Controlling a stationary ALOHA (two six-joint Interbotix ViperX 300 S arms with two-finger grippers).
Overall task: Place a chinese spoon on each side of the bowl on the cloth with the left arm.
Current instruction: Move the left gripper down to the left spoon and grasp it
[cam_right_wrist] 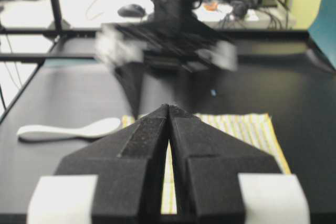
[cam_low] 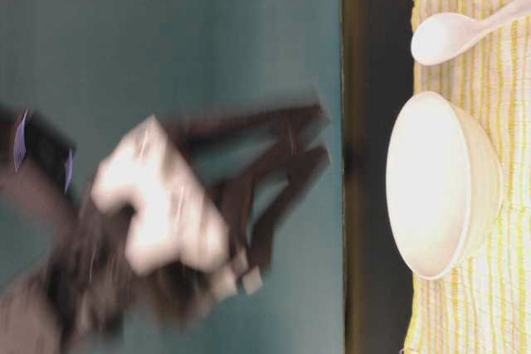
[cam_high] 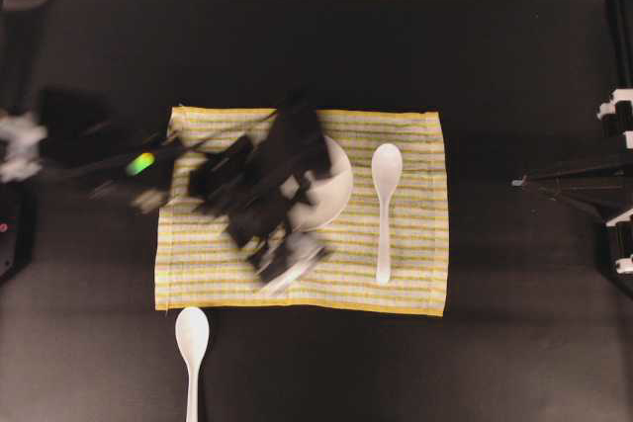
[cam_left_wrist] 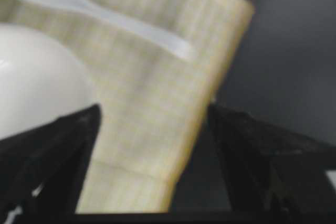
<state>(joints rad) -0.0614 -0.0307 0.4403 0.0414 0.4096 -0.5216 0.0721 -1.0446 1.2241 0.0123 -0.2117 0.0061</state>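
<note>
The white bowl (cam_high: 336,190) stands mid-cloth on the striped yellow cloth (cam_high: 415,274), partly under my left arm. One white chinese spoon (cam_high: 384,207) lies on the cloth just right of the bowl. A second spoon (cam_high: 192,345) lies on the dark table below the cloth's left corner. My left gripper (cam_high: 290,260), motion-blurred, hangs over the middle of the cloth. In the left wrist view it (cam_left_wrist: 153,109) is open and empty above the cloth (cam_left_wrist: 142,129), with the bowl (cam_left_wrist: 37,87) and spoon (cam_left_wrist: 100,9) beyond. My right gripper (cam_right_wrist: 169,108) is shut and empty.
The right arm (cam_high: 613,185) rests at the table's right edge, clear of the cloth. The dark table (cam_high: 495,363) surrounds the cloth on all sides. From the right wrist view the loose spoon (cam_right_wrist: 68,129) lies left of the cloth (cam_right_wrist: 236,124).
</note>
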